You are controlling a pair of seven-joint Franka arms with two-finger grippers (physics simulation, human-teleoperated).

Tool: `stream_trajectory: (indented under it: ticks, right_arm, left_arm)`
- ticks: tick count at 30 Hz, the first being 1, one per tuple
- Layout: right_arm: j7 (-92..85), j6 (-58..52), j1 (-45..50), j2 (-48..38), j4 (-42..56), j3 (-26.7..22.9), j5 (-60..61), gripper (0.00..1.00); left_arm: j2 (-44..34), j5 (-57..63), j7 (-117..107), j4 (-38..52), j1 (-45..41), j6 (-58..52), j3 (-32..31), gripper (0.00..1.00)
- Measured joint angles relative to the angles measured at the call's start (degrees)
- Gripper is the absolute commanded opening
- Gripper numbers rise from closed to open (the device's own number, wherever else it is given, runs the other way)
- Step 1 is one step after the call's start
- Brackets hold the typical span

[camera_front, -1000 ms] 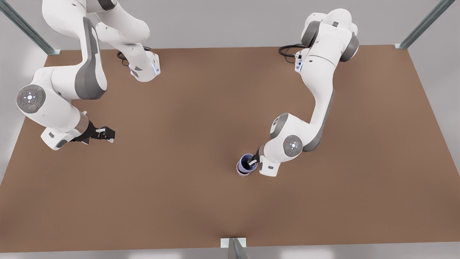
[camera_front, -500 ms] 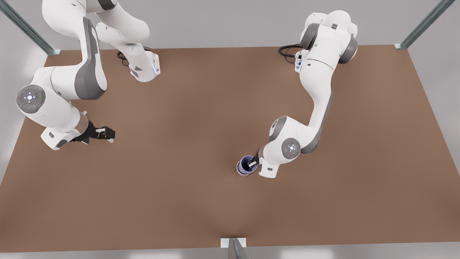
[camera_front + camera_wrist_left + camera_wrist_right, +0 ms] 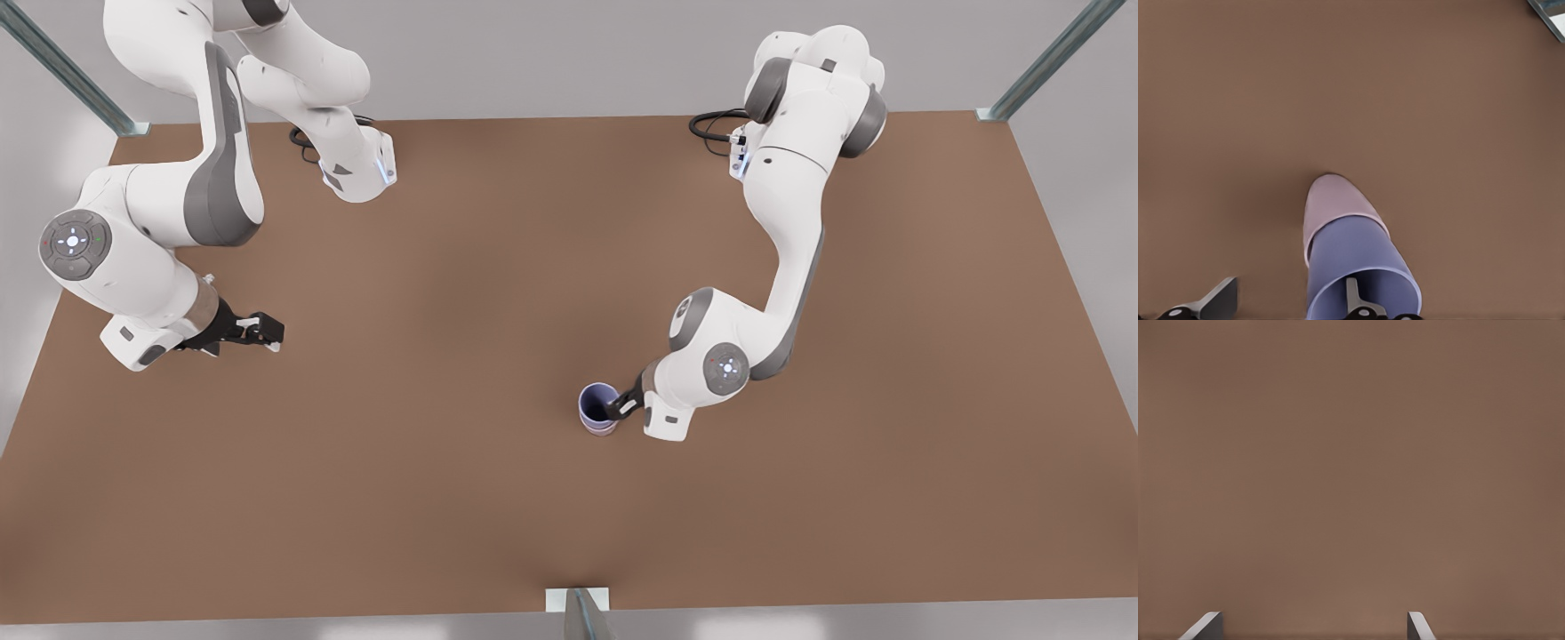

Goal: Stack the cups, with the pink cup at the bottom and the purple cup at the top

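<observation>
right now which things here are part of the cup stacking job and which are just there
Part of the job:
- purple cup, nested in the pink cup
- pink cup, under it on the table
- left gripper, fingers open across the purple cup's rim

Just there:
- right gripper, open, waiting at the front view's left
- brown table
- metal frame posts

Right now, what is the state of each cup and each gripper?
purple cup: upright, nested inside the pink cup.
pink cup: upright on the table, under the purple cup.
left gripper: jaws open, one finger inside the purple cup, one outside its wall.
right gripper: jaws open, empty, waiting at the front view's left.
</observation>
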Motion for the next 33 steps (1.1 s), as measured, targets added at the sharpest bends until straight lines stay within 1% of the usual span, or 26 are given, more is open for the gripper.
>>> stream_trajectory:
  ticks: [33]
  right_arm:
    - [-0.44,-0.07,-0.16,0.17,0.00,0.00,0.08,1.00]
  left_arm:
    - [-0.33,0.82,0.00,-0.79,-0.26,-0.56,0.00,0.99]
